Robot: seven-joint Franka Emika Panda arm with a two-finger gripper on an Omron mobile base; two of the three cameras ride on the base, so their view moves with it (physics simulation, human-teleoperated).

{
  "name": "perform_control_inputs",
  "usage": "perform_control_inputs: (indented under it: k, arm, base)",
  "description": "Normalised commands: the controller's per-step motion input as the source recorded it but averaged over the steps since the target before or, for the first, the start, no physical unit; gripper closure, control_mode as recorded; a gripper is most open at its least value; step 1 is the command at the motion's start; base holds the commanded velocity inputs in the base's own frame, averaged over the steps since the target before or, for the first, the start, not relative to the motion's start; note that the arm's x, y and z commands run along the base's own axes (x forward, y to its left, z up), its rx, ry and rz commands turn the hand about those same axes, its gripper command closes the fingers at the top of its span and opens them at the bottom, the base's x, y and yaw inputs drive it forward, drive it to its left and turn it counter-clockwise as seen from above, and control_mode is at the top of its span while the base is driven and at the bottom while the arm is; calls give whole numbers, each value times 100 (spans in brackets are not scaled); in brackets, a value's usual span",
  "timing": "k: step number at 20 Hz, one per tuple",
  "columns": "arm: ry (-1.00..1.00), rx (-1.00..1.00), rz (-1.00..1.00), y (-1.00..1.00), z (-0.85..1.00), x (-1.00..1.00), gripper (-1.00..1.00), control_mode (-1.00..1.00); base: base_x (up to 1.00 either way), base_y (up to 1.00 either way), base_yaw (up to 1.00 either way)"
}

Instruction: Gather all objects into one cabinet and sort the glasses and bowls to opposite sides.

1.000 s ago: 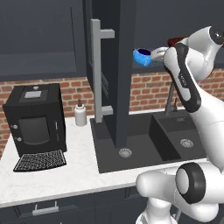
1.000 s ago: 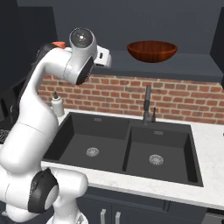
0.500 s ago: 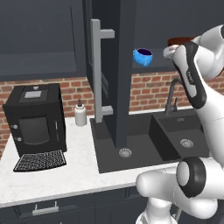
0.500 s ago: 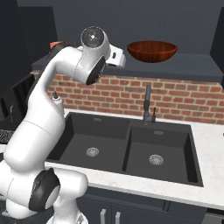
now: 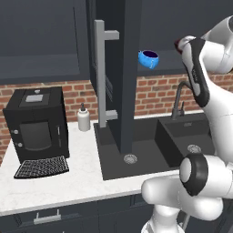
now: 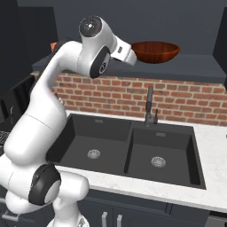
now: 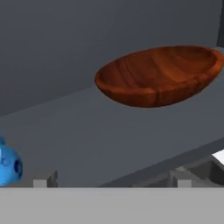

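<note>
On my left base view: coffee machine [image 5: 36, 123] and soap bottle [image 5: 83, 118] on the surface [image 5: 59, 182], open cabinet door [image 5: 113, 77], then a blue cup [image 5: 149, 58] on the cabinet shelf. Right of it, the wide brown bowl [image 7: 157, 75] sits on the same shelf [image 7: 87, 144]. My gripper [image 6: 128, 52] is just beside the brown bowl; I cannot tell how wide it stands.

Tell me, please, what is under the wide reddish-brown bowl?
The reddish-brown bowl rests on the dark grey cabinet shelf. Nothing else shows beneath it. A blue cup sits apart on that shelf. The contact spot itself is hidden by the bowl.

Glossy grained wooden bowl [image 7: 157, 76] on matt grey shelf [image 7: 87, 144]
</note>
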Motion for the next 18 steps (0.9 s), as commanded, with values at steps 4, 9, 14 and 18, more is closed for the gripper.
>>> perform_control_inputs:
  k: [4,9,14,18]
  arm:
    - [0,12,-24,-38,0,0,-100,-100]
    - [0,24,-20,-49,2,0,-100,-100]
    - [0,31,-14,-40,6,0,-100,-100]
    - [0,26,-11,-18,0,0,-100,-100]
  base:
    - [0,0,0]
    - [0,0,0]
    - [0,0,0]
    - [0,0,0]
